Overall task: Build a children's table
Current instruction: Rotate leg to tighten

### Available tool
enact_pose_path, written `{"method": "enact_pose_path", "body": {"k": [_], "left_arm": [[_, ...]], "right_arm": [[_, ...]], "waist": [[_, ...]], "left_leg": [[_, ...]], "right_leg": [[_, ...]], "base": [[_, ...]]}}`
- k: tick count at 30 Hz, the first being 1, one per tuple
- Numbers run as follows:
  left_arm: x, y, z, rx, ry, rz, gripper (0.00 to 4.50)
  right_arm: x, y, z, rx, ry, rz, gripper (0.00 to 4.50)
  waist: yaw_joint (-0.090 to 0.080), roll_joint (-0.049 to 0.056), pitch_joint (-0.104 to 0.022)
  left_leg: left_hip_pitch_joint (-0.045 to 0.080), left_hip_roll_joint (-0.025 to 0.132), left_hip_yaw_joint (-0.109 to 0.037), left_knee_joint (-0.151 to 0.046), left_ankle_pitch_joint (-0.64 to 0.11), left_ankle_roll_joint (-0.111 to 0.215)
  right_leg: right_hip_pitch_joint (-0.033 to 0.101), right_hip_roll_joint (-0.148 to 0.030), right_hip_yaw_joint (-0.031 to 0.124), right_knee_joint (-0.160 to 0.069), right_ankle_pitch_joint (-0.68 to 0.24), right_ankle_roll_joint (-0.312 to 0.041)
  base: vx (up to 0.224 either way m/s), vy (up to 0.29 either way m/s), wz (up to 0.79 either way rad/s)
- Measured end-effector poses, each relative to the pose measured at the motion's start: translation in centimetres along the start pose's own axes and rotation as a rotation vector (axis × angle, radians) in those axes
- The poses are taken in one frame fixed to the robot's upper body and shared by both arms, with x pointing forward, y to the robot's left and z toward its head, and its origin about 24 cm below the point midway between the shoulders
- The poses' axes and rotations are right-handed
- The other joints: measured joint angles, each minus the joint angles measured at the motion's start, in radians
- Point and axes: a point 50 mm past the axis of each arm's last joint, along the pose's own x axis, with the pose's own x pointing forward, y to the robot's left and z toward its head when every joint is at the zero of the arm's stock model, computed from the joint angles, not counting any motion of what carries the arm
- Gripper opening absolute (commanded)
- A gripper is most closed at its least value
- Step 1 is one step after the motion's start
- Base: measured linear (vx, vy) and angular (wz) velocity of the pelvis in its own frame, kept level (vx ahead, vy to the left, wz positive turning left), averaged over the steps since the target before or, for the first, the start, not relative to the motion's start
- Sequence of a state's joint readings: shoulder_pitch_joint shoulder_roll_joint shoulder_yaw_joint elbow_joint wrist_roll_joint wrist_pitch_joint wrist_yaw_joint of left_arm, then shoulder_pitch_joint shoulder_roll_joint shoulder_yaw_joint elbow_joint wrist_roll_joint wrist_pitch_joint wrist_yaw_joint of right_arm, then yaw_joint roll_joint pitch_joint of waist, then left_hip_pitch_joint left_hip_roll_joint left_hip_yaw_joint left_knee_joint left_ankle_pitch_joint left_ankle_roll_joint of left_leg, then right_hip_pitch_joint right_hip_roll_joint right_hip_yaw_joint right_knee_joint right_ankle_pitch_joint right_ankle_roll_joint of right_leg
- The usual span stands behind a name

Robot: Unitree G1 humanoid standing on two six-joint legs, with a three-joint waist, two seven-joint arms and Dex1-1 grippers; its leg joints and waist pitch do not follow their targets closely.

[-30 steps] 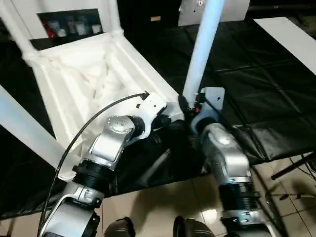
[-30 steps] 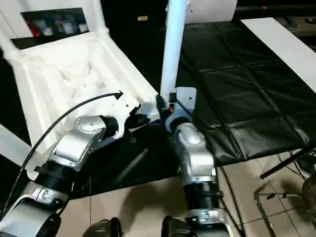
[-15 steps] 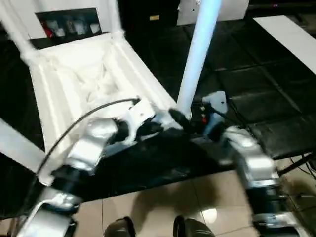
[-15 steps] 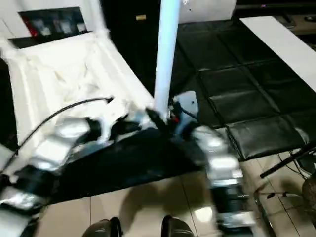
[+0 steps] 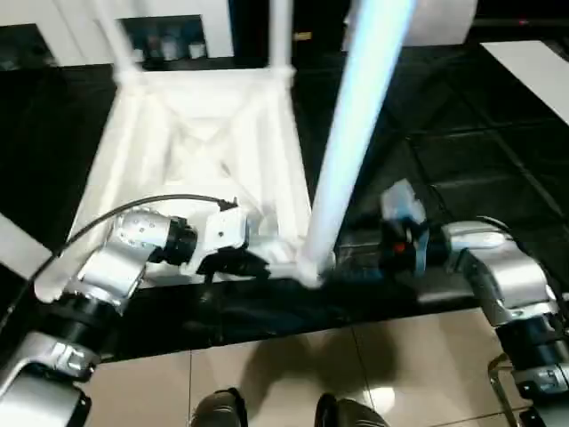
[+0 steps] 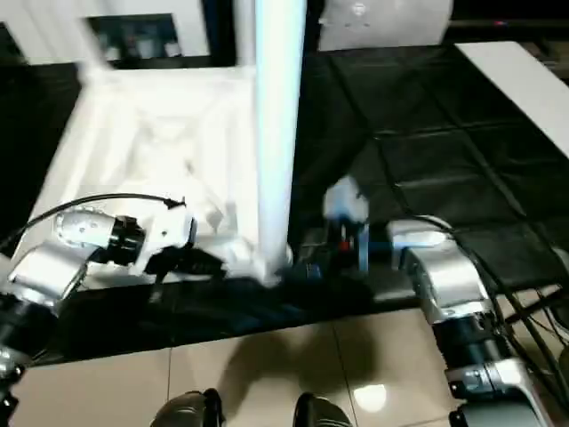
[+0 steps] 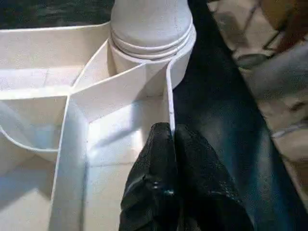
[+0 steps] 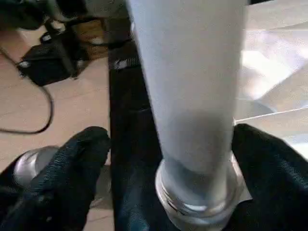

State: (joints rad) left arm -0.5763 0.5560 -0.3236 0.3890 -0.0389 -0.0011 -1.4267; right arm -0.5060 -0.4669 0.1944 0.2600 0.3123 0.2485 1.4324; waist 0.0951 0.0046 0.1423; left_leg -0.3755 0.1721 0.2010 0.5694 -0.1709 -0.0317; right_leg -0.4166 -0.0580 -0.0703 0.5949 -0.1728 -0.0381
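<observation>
An upturned children's table (image 5: pixel 204 151) lies on the black-covered table (image 5: pixel 462 151), legs pointing up. At its five o'clock corner, the left gripper (image 7: pixel 168 139) pinches the thin rim wall, jaws closed. The right gripper (image 8: pixel 166 159) straddles the corner leg (image 8: pixel 192 86), jaws spread wide.

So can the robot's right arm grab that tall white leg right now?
Probably yes. The right end effector is open, with one black finger on each side of the tall leg, which stands in its corner socket. Nothing sits between them.
</observation>
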Motion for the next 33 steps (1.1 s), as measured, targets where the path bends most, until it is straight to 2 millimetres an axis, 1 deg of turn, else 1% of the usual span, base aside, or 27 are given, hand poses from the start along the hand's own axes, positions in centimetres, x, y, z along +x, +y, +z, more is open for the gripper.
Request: {"method": "enact_pose_path", "body": {"k": [2, 3, 4, 6, 7, 8, 11, 13, 15, 18, 20, 23, 29, 31, 33], "left_arm": [[0.0, 0.1, 0.1, 0.018, 0.011, -0.04, 0.0], [0.0, 0.0, 0.1, 0.023, 0.011, -0.049, 0.0], [0.0, 0.0, 0.2, 0.033, 0.013, -0.063, 0.0], [0.1, 0.1, 0.3, 0.046, 0.016, -0.084, 0.0], [0.2, 0.2, 0.4, 0.052, 0.018, -0.097, 0.0], [0.3, 0.2, 0.5, 0.057, 0.018, -0.103, 0.0], [0.4, 0.2, 0.5, 0.068, 0.017, -0.122, 0.0], [0.5, 0.2, 0.5, 0.075, 0.017, -0.128, 0.0], [0.5, 0.2, 0.6, 0.078, 0.016, -0.131, 0.0], [0.5, 0.3, 0.5, 0.078, 0.014, -0.136, 0.0], [0.6, 0.3, 0.6, 0.08, 0.012, -0.139, 0.0], [0.6, 0.3, 0.6, 0.082, 0.009, -0.141, 0.0], [1.0, -0.3, 0.5, 0.022, -0.036, -0.123, 0.0], [1.0, -0.3, 0.3, -0.042, -0.054, -0.072, 0.0], [0.9, -0.1, 0.1, -0.089, -0.054, -0.012, 0.0]], "right_arm": [[0.2, -0.1, 0.0, -0.002, 0.007, 0.045, 3.86], [0.3, -0.1, 0.0, -0.001, 0.01, 0.057, 3.86], [0.3, -0.1, -0.2, 0.002, 0.017, 0.076, 3.69], [0.5, -0.2, -0.3, 0.006, 0.032, 0.106, 3.57], [0.5, -0.2, -0.3, 0.002, 0.036, 0.121, 3.36], [0.5, -0.2, -0.4, 0.005, 0.039, 0.129, 3.36], [0.4, -0.3, -0.5, 0.002, 0.043, 0.145, 3.15], [0.4, -0.4, -0.4, 0.003, 0.049, 0.159, 2.92], [0.4, -0.4, -0.4, 0.005, 0.051, 0.162, 2.86], [0.4, -0.4, -0.5, -0.001, 0.053, 0.162, 2.53], [0.4, -0.5, -0.5, -0.003, 0.053, 0.159, 2.43], [0.4, -0.3, -0.5, 0.006, 0.054, 0.164, 2.12], [0.3, 0.6, -1.2, 0.068, 0.017, 0.131, 1.99], [0.6, 0.9, -1.5, 0.095, -0.022, 0.06, 1.99], [0.7, 0.7, -1.6, 0.116, -0.044, -0.021, 1.99]], "waist": [[0.002, 0.0, 0.0], [0.003, 0.0, 0.0], [0.004, 0.0, 0.0], [0.005, 0.0, 0.0], [0.008, 0.0, 0.0], [0.009, 0.0, 0.0], [0.01, 0.0, 0.0], [0.01, 0.0, 0.0], [0.011, 0.0, 0.0], [0.013, 0.0, 0.0], [0.015, 0.0, 0.0], [0.017, 0.0, 0.0], [0.019, 0.0, 0.0], [0.019, 0.0, 0.0], [0.013, 0.001, 0.0]], "left_leg": [[-0.001, 0.0, 0.0, 0.001, 0.0, 0.0], [-0.001, 0.0, 0.0, 0.001, 0.0, 0.0], [-0.001, 0.0, 0.0, 0.001, 0.0, 0.0], [-0.001, 0.0, 0.0, 0.001, 0.0, 0.001], [-0.001, 0.0, 0.0, 0.001, 0.0, 0.001], [-0.001, 0.0, 0.0, 0.001, 0.0, 0.001], [-0.002, 0.0, 0.0, 0.001, -0.001, 0.001], [-0.002, 0.0, 0.0, 0.001, 0.0, 0.001], [-0.002, 0.0, 0.0, 0.001, -0.001, 0.001], [-0.002, 0.0, 0.0, 0.001, -0.001, 0.001], [-0.002, 0.0, 0.0, 0.001, -0.001, 0.001], [-0.002, 0.0, 0.0, 0.001, -0.001, 0.001], [-0.001, 0.0, 0.0, 0.001, -0.001, 0.001], [0.001, 0.0, 0.0, 0.001, -0.001, 0.001], [0.003, 0.0, 0.0, 0.001, -0.002, -0.004]], "right_leg": [[0.0, 0.0, 0.0, 0.0, 0.0, 0.0], [0.0, -0.001, 0.0, 0.0, 0.0, 0.0], [0.0, -0.001, 0.0, 0.0, 0.0, 0.0], [0.0, -0.001, 0.0, 0.0, 0.0, 0.0], [0.0, -0.001, 0.0, 0.0, 0.0, 0.0], [0.0, -0.001, 0.0, 0.0, 0.0, 0.0], [-0.001, -0.001, 0.0, 0.0, 0.0, 0.0], [-0.001, -0.001, 0.0, 0.0, 0.0, 0.0], [-0.001, -0.001, 0.0, 0.0, 0.0, 0.0], [-0.001, -0.001, 0.0, 0.0, 0.0, 0.0], [-0.001, -0.001, 0.0, 0.0, 0.0, 0.0], [-0.001, -0.001, 0.0, 0.0, 0.0, 0.0], [0.0, -0.001, 0.0, 0.0, 0.0, 0.0], [0.001, -0.001, 0.0, 0.001, 0.0, 0.0], [0.002, -0.001, 0.0, 0.002, 0.001, -0.002]], "base": [[0.0, 0.0, 0.0], [0.0, 0.0, 0.0], [0.0, 0.0, 0.0], [0.0, 0.0, 0.0], [0.0, 0.0, 0.0], [0.0, 0.0, 0.0], [0.0, 0.0, 0.0], [0.0, 0.0, 0.0], [0.0, 0.0, 0.0], [0.0, 0.0, 0.0], [0.0, 0.0, 0.0], [0.0, 0.0, 0.0], [0.0, 0.0, 0.0], [0.0, 0.0, 0.0], [0.0, 0.0, 0.0]]}}
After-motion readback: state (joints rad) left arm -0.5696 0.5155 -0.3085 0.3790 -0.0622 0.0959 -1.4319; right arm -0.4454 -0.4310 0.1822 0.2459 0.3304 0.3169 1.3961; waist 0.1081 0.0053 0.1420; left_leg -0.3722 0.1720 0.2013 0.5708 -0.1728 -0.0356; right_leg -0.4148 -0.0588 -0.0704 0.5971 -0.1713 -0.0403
